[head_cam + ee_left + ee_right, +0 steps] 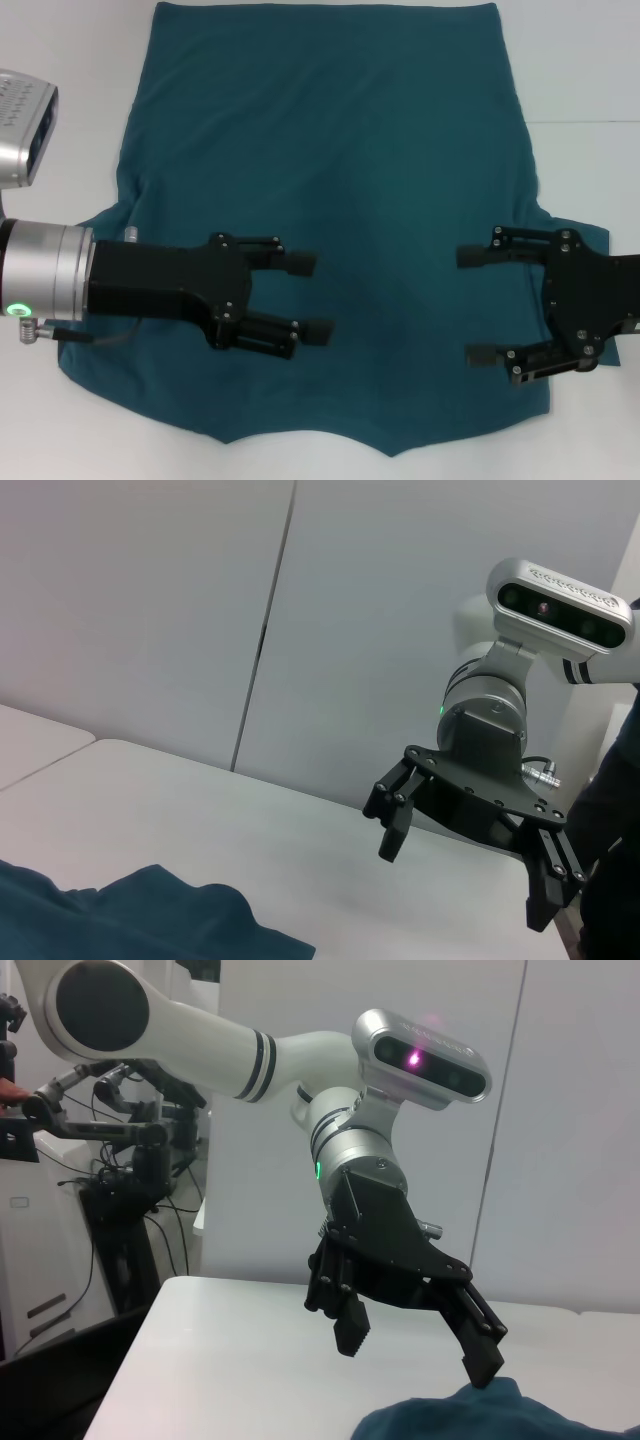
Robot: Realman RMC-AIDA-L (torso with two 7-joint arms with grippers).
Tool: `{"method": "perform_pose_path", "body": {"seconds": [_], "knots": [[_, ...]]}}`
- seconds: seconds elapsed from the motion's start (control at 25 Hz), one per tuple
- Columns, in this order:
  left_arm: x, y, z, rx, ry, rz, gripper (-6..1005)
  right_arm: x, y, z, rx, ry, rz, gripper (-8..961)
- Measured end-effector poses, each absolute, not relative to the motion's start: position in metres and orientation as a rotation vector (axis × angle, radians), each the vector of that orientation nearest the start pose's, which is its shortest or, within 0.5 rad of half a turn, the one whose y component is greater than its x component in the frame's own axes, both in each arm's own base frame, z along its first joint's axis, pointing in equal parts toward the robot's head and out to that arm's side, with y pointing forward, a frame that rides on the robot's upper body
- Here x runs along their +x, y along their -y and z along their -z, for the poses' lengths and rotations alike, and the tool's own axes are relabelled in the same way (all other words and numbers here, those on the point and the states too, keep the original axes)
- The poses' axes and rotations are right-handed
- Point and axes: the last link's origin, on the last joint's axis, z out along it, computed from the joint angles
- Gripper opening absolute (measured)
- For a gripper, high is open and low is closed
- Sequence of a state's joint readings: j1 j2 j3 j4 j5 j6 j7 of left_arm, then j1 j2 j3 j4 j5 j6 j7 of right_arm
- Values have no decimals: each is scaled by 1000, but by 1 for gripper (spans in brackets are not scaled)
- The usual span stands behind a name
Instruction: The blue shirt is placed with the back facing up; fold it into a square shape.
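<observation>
Blue shirt flat beneath open tools

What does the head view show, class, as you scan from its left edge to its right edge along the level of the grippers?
Silver wrist of the left arm → left gripper, open → bare stretch of the blue shirt → right gripper, open → white table at the edge.

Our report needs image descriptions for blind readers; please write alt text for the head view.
A large dark teal-blue cotton T-shirt lies spread flat on a white table. Two black robot hands hover over its lower half, left hand and right hand, both open, fingertips pointing toward each other.
</observation>
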State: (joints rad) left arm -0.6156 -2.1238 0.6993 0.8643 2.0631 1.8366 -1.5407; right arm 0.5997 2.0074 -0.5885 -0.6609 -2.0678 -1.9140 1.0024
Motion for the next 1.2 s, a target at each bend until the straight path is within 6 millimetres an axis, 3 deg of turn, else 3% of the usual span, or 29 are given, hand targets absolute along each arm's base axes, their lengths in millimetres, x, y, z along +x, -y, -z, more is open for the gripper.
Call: {"method": "perform_pose_path", "body": {"seconds": [1.2], "knots": [[-207, -322, -22, -2929, 513, 850, 890, 238, -313, -41, -2869, -21, -899, 932]]}}
